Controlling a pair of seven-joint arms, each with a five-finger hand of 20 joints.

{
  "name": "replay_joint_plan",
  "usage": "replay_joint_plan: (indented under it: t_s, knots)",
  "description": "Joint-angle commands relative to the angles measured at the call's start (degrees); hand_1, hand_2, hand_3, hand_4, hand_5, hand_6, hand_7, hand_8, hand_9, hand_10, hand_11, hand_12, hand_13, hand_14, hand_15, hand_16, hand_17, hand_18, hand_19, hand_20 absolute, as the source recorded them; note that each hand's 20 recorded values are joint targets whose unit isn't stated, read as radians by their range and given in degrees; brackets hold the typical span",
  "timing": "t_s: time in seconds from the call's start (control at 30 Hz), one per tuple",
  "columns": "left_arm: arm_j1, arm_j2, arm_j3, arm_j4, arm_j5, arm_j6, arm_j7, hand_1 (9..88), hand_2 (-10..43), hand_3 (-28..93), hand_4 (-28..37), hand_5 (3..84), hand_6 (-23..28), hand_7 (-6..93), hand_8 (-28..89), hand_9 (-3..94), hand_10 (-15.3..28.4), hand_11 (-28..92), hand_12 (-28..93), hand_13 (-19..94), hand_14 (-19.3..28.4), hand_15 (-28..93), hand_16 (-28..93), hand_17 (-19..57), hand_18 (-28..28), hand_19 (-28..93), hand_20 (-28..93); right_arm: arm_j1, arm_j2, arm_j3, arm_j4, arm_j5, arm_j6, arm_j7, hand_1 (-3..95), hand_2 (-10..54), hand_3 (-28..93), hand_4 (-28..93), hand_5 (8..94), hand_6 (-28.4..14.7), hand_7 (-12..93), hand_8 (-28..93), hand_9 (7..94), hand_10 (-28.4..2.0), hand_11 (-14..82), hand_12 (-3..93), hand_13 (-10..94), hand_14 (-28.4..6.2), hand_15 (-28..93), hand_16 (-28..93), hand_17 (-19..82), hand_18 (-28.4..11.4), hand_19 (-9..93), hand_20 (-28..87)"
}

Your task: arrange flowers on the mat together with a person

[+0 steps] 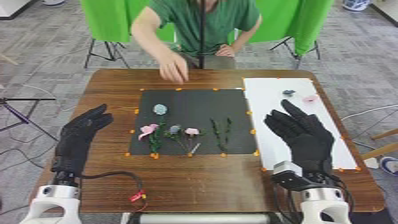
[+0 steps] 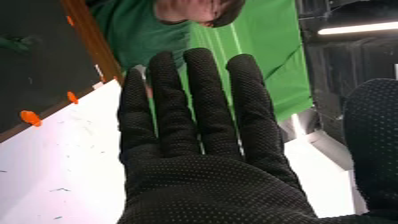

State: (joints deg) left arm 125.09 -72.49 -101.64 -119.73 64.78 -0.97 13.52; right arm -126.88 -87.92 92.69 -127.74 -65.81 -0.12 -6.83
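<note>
In the head view, my right hand [image 1: 302, 134] is over the white sheet [image 1: 275, 105], its fingers straight and holding nothing; the right wrist view shows the same hand [image 2: 209, 182] with fingers extended. My left hand [image 1: 78, 137] is left of the black mat [image 1: 200, 97], fingers straight. On the mat are a pale blue flower [image 1: 160, 109], a pink flower [image 1: 147, 131] with a green stem, a bluish flower [image 1: 174, 129], a light pink flower [image 1: 192, 132] and two green sprigs [image 1: 219, 134]. A blue-grey flower [image 1: 289, 93] and a pink flower [image 1: 310, 99] lie on the white sheet.
Across the table [image 1: 115, 95], a person's hand [image 1: 174, 70] is above the far edge near the mat, holding nothing visible. The person's other hand rests at their waist. Orange markers line the mat and sheet. A cable with a red connector [image 1: 138, 196] lies near my left wrist.
</note>
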Motion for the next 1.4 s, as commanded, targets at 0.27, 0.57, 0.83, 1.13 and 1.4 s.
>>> replay_joint_plan:
  t_s: [0.27, 0.57, 0.83, 1.13, 1.4]
  knots:
    - [0.78, 0.52, 0.21, -0.09, -0.68, 0.62, -0.18, 25.2, -4.5, 67, -18.2, 45.6, 2.7, 12.6, -6, 44.9, 12.5, 18, 15, 34, 16.9, 14, 6, 1.2, 14.3, 7, 17, 2.77, 2.52, 3.85, 1.41, -10.23, -0.74, -3.54, 12.2, 3.6, 76, -16, 50.1, -2.8, 11, -8, 54.1, -16.3, 7.1, 15.0, 41, -16.4, 12, 22, 19, -15.9, 20, 30]
    - [0.64, 0.01, 0.23, -0.13, -0.35, 0.54, -0.17, 25.5, -4.3, 67, -18.3, 45.7, 2.4, 12.9, -6, 44.9, 12.4, 18, 15, 34, 16.9, 14, 6, 1.3, 14.4, 8, 18, 17.63, 17.67, 7.22, 7.00, -38.94, 11.81, 3.00, 22.6, -9.5, 73, -16, 49.0, -3.5, 12, -8, 51.7, -17.4, 11.2, 18.9, 50, -15.8, 20, 24, 27, -17.2, 46, 39]
    - [-0.36, -0.70, 0.39, 0.11, 0.30, -0.14, -0.64, 25.3, -4.4, 67, -18.1, 45.7, 2.6, 12.8, -6, 45.0, 12.4, 18, 15, 34, 16.8, 14, 6, 1.3, 14.4, 8, 18, 35.36, 27.87, 3.32, 21.39, -65.92, 4.22, 16.33, 26.8, -9.5, 69, -22, 49.9, -5.1, 11, -7, 55.7, -19.5, 15.2, 20.6, 59, -15.7, 38, 22, 34, -18.5, 63, 42]
    - [0.22, -0.58, 0.56, -0.25, 0.17, 0.55, -0.25, 25.4, -4.4, 67, -18.1, 45.5, 2.7, 12.5, -6, 44.9, 12.4, 18, 15, 34, 16.8, 14, 6, 1.3, 14.4, 8, 18, 50.52, 29.90, -2.61, 37.91, -81.68, -5.78, 19.49, 33.8, -9.5, 67, -21, 54.7, -2.7, 11, -8, 70.6, -16.8, 16.0, 17.5, 81, -9.2, 39, 22, 53, -15.5, 76, 38]
    - [0.18, -0.17, 1.05, -0.12, -0.21, 1.05, 0.14, 25.4, -4.3, 66, -17.9, 45.5, 2.7, 12.5, -6, 44.9, 12.4, 17, 15, 34, 16.9, 14, 6, 1.3, 14.4, 8, 18, 56.46, 26.60, -3.29, 47.50, -87.82, -13.88, 18.36, 34.1, -9.5, 66, -22, 53.8, -0.9, 11, -8, 74.9, -15.5, 15.1, 16.2, 90, -6.0, 37, 24, 64, -10.3, 83, 27]
